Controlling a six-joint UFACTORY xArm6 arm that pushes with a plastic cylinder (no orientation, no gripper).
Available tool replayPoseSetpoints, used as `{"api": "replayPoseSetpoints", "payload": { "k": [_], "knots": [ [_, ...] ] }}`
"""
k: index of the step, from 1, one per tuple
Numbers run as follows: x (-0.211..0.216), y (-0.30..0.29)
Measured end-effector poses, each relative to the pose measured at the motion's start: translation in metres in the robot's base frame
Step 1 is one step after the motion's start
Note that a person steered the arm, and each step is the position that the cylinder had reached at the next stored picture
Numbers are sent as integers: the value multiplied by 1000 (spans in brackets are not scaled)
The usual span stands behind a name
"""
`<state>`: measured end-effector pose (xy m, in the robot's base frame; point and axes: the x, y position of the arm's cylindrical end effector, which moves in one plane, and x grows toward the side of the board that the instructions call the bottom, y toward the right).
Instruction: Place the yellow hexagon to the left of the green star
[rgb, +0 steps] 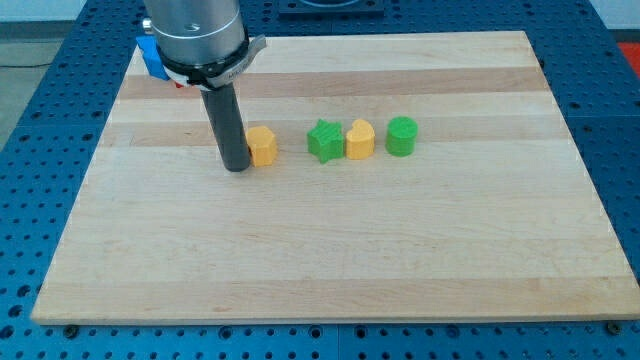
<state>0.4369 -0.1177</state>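
camera view: yellow hexagon (263, 145) upright, tip (238, 168) touching its left.

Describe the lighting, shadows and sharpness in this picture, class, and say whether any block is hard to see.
Camera view: light is even and soft, with no strong glare on the wooden board. Shadows are faint and short beside the blocks. My tip and the yellow hexagon next to it are sharp, as are the green star, yellow heart-like block and green round block. A blue block is partly hidden behind the arm.
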Motion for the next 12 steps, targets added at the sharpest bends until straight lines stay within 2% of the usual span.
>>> {"api": "replayPoseSetpoints", "payload": {
  "k": [6,12],
  "knots": [
    [-31,-13],
    [-31,16]
  ]
}}
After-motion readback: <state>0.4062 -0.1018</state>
